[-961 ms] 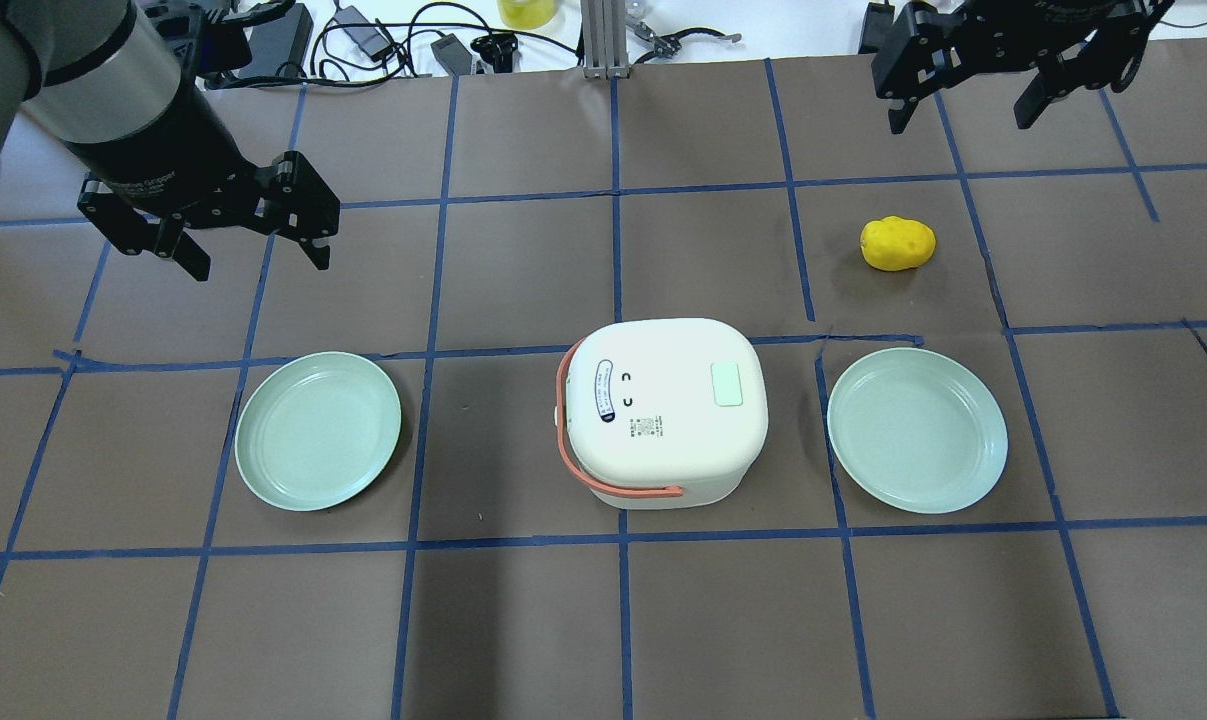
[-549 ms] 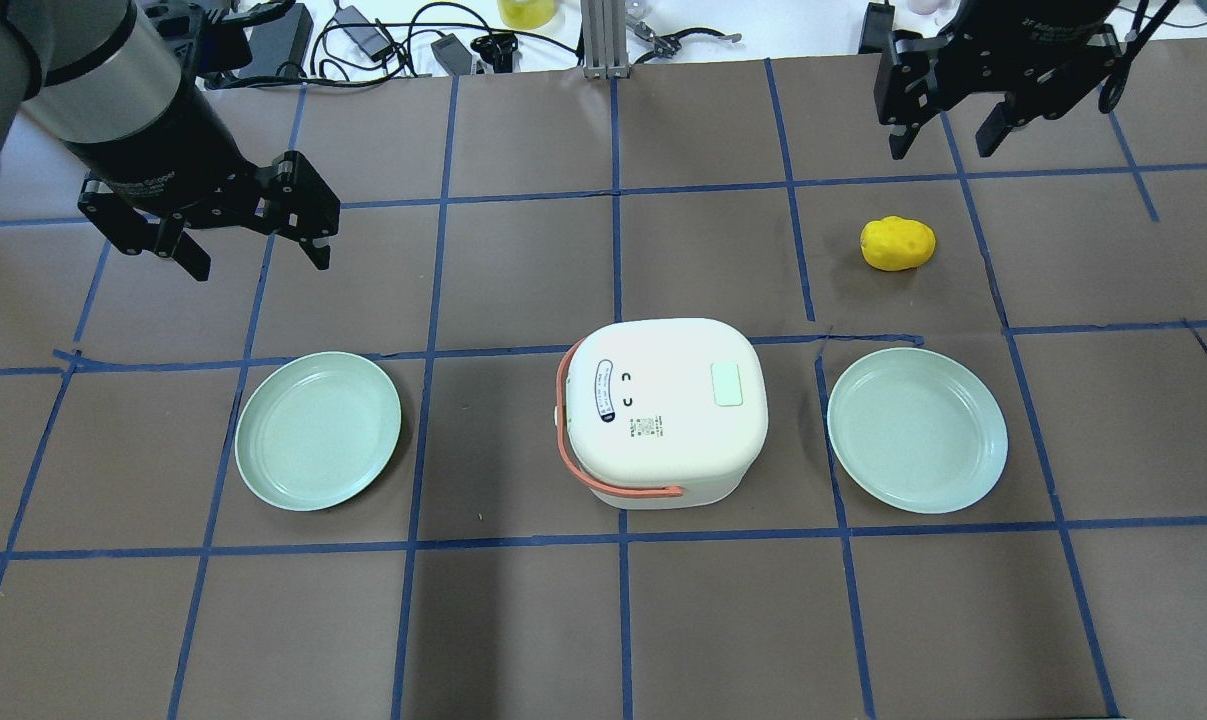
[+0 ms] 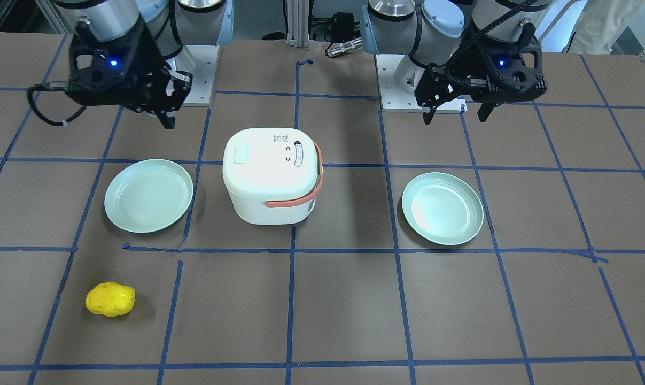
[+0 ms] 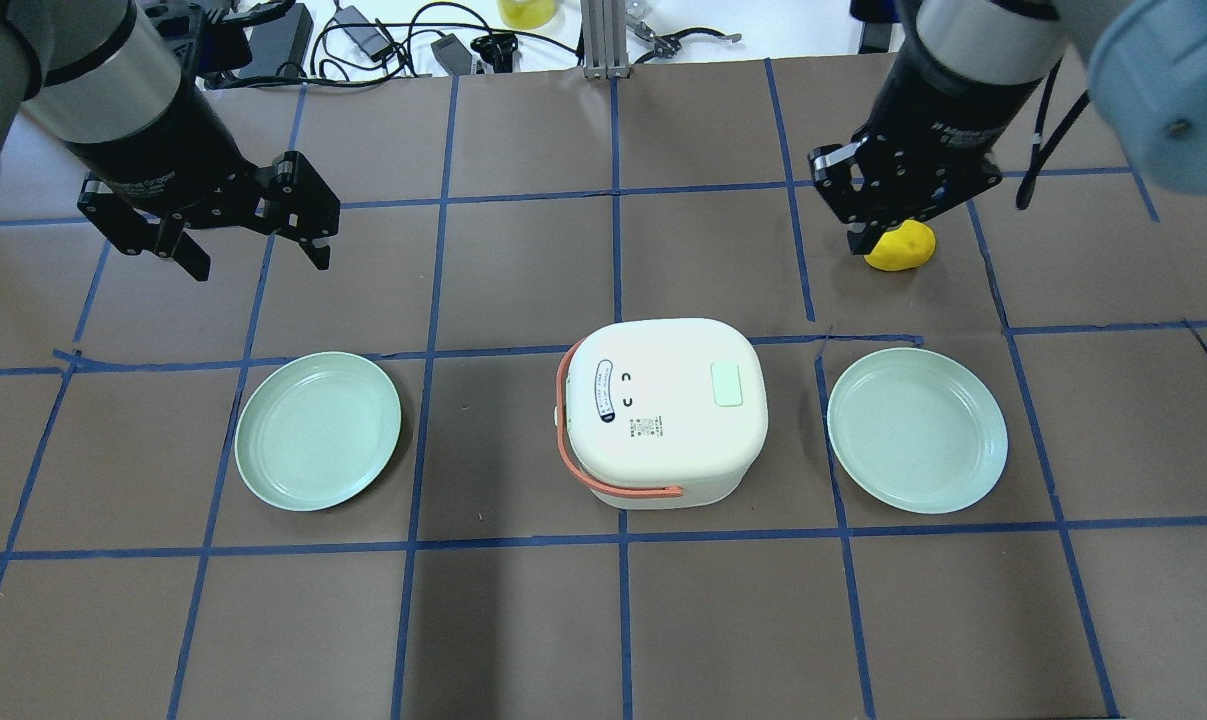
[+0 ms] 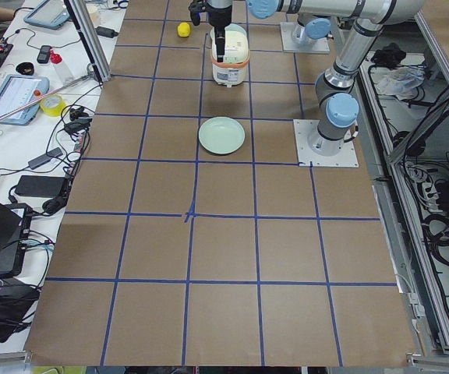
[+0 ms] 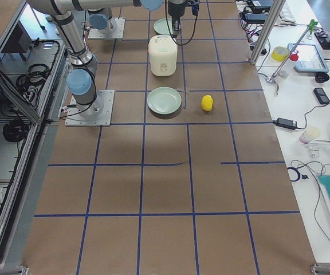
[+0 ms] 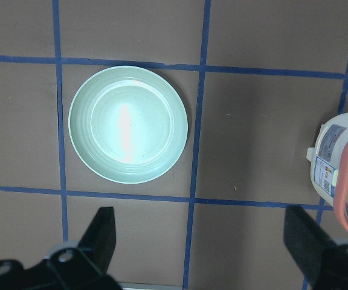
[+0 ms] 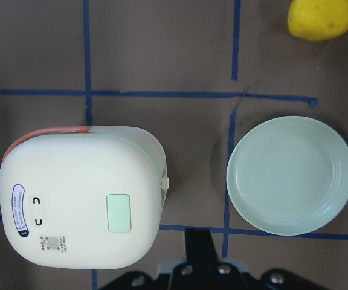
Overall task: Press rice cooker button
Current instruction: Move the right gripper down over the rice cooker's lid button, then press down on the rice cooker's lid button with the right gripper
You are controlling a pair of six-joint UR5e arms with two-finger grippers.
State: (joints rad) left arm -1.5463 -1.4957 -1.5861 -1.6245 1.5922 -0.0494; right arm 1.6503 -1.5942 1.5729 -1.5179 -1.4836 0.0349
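The white rice cooker (image 4: pixel 663 410) with an orange handle stands mid-table, its pale green button (image 4: pixel 727 384) on the lid's right side. It also shows in the front view (image 3: pixel 271 182) with the button (image 3: pixel 242 154), and in the right wrist view (image 8: pixel 80 199) with the button (image 8: pixel 118 212). My right gripper (image 4: pixel 860 240) is shut and empty. It hangs high, beyond and right of the cooker; it shows in the front view (image 3: pixel 168 122) and in the right wrist view (image 8: pixel 201 241). My left gripper (image 4: pixel 258 258) is open and empty, far left of the cooker.
A yellow potato-like object (image 4: pixel 908 250) lies partly under my right gripper in the overhead view. Pale green plates sit left (image 4: pixel 318 430) and right (image 4: pixel 918 430) of the cooker. Cables and tools lie beyond the table's far edge.
My right arm has swung in from the far right corner toward the cooker, and its fingers have closed. The left arm has not moved.
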